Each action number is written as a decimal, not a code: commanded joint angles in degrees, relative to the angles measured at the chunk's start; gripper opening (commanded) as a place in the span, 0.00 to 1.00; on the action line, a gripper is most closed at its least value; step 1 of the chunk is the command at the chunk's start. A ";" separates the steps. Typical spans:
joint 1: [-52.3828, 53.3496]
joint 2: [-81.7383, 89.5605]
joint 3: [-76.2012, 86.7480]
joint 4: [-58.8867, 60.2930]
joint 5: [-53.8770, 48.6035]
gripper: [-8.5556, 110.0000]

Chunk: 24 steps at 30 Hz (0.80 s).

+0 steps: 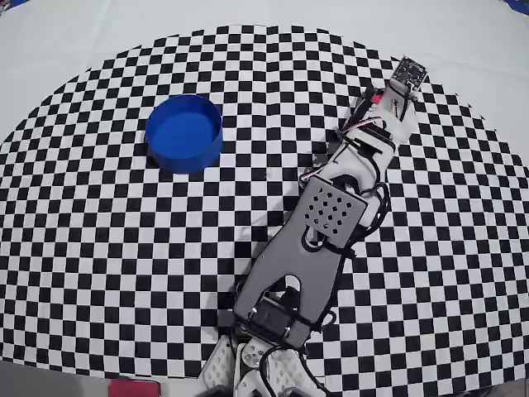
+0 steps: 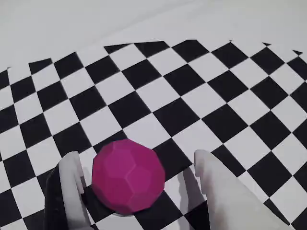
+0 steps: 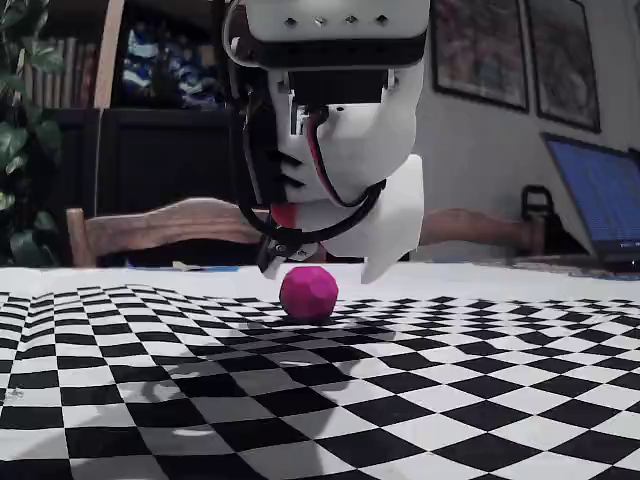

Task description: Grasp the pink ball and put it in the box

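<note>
The pink ball (image 2: 128,175) is a faceted magenta sphere resting on the checkered cloth between my two white fingers. My gripper (image 2: 136,158) is open around it: the left finger (image 2: 74,184) sits close beside the ball, while the right finger (image 2: 216,187) stands about a square's width away. From the side in the fixed view, the ball (image 3: 308,292) lies on the cloth under the gripper (image 3: 320,268). In the overhead view the gripper (image 1: 395,106) is at the far right and covers the ball. The box (image 1: 183,132), a round blue tub, stands left of centre.
The checkered cloth (image 1: 124,248) ends just beyond the ball, with plain white table (image 2: 120,19) past it. A laptop (image 3: 600,195) stands at the right and a wooden chair back (image 3: 160,225) behind the table. My arm (image 1: 306,248) crosses the cloth diagonally.
</note>
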 commanded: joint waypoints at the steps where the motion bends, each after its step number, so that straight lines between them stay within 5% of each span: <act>1: -0.44 0.35 -3.25 0.44 -0.35 0.30; 24: -1.05 -4.66 -11.25 2.81 -0.35 0.30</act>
